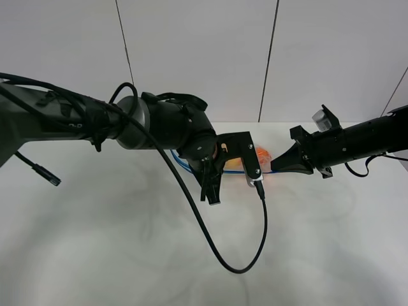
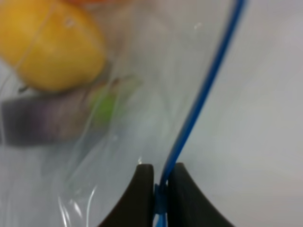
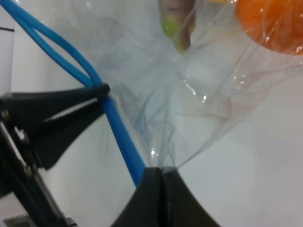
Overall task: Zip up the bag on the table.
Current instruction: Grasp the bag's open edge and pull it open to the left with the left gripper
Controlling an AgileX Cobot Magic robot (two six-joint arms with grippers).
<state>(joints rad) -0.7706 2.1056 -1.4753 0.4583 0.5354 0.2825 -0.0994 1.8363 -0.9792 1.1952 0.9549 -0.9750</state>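
The bag (image 2: 142, 94) is clear crinkly plastic and lies on the white table (image 1: 127, 255), mostly hidden under my left arm in the high view. Its blue zipper strip (image 2: 203, 90) runs along one edge. A yellow pear (image 2: 52, 47), a purple eggplant (image 2: 42, 118) and an orange (image 3: 274, 23) show through the plastic. My left gripper (image 2: 161, 189) is shut on the blue strip (image 3: 71, 61), which still stands apart in two lines beyond the pinch. My right gripper (image 3: 161, 184) is shut on the bag's end where the strip stops. In the high view the left gripper (image 1: 212, 191) and right gripper (image 1: 274, 169) stand close together.
A black cable (image 1: 248, 255) loops from the left arm low over the table's front half. The table's far edge (image 1: 280, 123) meets a panelled white wall. The left arm's bulk covers the middle of the table.
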